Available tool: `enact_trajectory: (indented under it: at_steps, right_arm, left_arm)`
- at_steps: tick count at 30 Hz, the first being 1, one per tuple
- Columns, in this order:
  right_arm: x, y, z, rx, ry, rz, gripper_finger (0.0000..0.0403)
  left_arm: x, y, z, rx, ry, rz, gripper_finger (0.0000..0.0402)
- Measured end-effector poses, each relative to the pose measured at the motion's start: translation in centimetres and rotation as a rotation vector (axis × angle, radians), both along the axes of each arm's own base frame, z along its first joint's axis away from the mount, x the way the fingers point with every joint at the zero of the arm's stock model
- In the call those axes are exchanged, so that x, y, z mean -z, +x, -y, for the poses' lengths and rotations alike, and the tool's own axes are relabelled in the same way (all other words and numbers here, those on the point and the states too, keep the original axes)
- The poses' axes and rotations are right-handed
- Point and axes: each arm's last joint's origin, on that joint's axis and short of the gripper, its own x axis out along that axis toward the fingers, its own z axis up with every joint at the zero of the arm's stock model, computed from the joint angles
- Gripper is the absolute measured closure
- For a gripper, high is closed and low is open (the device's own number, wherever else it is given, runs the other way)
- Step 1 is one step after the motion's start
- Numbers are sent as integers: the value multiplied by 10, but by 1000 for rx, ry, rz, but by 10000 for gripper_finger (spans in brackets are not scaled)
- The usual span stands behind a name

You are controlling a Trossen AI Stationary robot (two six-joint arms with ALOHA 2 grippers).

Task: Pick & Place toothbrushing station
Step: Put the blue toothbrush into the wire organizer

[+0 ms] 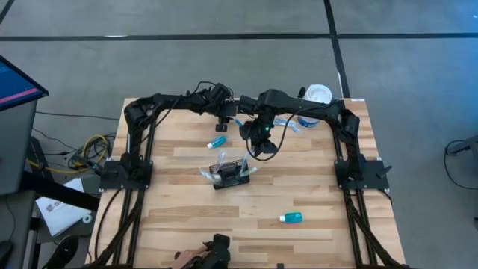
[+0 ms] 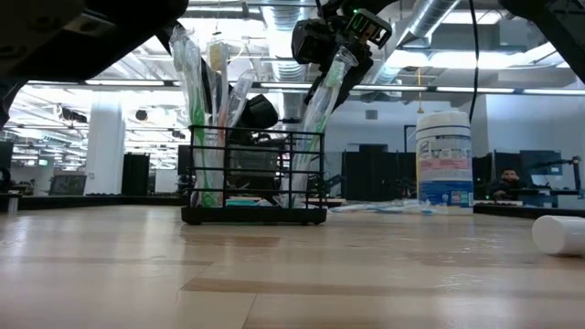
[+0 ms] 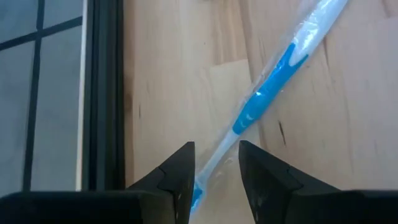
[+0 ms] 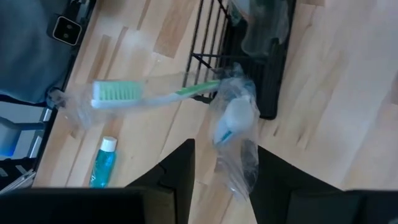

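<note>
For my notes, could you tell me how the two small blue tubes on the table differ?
The blue tube near the left gripper lies at the far side, beyond the black wire holder; the blue tube near the front lies on the holder's near side, toward the right. The first is slightly tilted, the second nearly level. Both lie flat, untouched.

The table (image 1: pixel 224 217) is pale smooth wood planks, the holder (image 2: pixel 254 174) thin black wire, the toothbrushes (image 3: pixel 273 93) wrapped in crinkly clear plastic.

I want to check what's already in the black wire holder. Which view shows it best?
The low view: the black wire holder stands side-on, wrapped toothbrushes upright inside. High view shows it small from above; right wrist shows one corner; left wrist, nothing.
</note>
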Motion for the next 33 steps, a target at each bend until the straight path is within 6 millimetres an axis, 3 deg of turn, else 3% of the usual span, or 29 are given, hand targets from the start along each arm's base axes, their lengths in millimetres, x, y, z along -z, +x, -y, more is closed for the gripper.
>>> enact_trajectory:
  at_steps: [11,19,26,33]
  right_arm:
    - [0,0,-2,16,8,-19,282]
    - [0,0,-2,16,8,-18,282]
    - [0,0,-2,16,7,-15,282]
    - [0,0,-1,19,7,-14,282]
  left_arm:
    - [3,-11,-6,-32,-87,-8,317]
    - [3,-10,-5,-37,-94,-10,395]
    - [1,-6,0,-59,-108,-2,401]
    - [-10,2,18,-57,28,-97,401]
